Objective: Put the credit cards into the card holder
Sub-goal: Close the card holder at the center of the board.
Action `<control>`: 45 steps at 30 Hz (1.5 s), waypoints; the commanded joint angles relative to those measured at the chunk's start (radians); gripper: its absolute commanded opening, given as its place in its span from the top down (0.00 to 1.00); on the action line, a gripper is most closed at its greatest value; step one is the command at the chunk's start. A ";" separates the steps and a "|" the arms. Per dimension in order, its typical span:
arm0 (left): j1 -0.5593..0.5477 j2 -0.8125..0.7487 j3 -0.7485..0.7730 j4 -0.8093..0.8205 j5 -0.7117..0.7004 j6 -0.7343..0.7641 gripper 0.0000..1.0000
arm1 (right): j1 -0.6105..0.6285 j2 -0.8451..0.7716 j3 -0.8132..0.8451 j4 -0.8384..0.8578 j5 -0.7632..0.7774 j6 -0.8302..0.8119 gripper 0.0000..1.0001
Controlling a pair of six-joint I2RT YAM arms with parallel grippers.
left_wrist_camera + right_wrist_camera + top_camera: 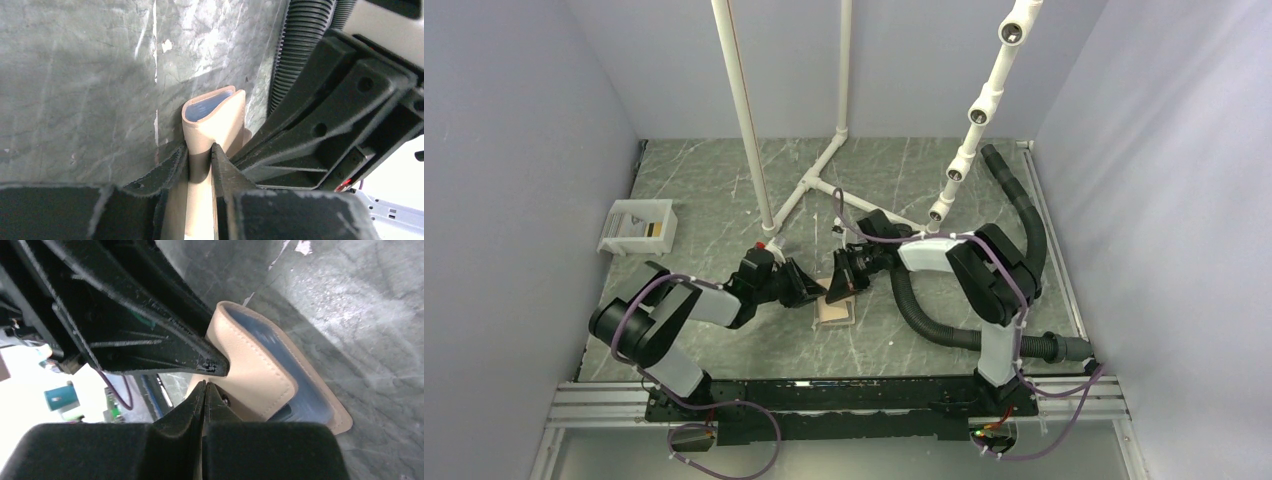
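The tan card holder (835,312) lies on the grey marble table between both arms, with one flap lifted. In the left wrist view my left gripper (200,157) is shut on that upright tan flap of the card holder (212,117), whose bluish-grey pocket gapes at the top. My right gripper (205,385) is shut, its tips against the card holder (250,365) beside the small snap; nothing shows between its jaws. From above, the left gripper (817,288) and right gripper (844,272) meet over the holder. A small dark-gold patch in the white tray (636,226) may be the credit cards; it is too small to tell.
A white pipe frame (749,120) stands behind the grippers, with a camera bar (979,100) slanting at the right. A black corrugated hose (924,312) curls on the table beside the right arm. Grey walls close in on both sides.
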 commanded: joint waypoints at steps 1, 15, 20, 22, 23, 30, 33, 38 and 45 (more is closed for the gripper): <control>-0.032 -0.061 -0.002 0.029 0.079 -0.004 0.94 | -0.030 0.187 0.084 -0.135 0.253 -0.042 1.00; -0.031 -0.219 -0.002 -0.205 0.027 0.093 0.62 | 0.010 -0.035 0.253 -0.386 0.305 -0.106 0.72; -0.031 -0.240 -0.015 -0.206 0.035 0.078 0.56 | 0.028 -0.232 0.227 -0.497 0.405 -0.052 0.48; -0.031 -0.240 -0.018 -0.203 0.036 0.075 0.53 | 0.028 -0.271 0.203 -0.540 0.470 -0.033 0.44; -0.031 -0.238 -0.018 -0.203 0.036 0.077 0.53 | 0.027 -0.286 0.184 -0.549 0.491 -0.026 0.43; -0.031 -0.247 0.002 -0.282 -0.002 0.096 0.54 | 0.046 -0.357 0.031 -0.410 0.488 0.069 0.43; -0.031 -0.300 -0.011 -0.331 -0.044 0.097 0.52 | 0.049 -0.367 -0.029 -0.338 0.470 0.125 0.43; -0.031 -0.296 -0.007 -0.338 -0.049 0.119 0.52 | 0.061 -0.324 -0.050 -0.260 0.431 0.160 0.49; -0.031 -0.198 0.050 -0.308 -0.033 0.147 0.58 | 0.068 -0.253 -0.036 -0.203 0.389 0.159 0.56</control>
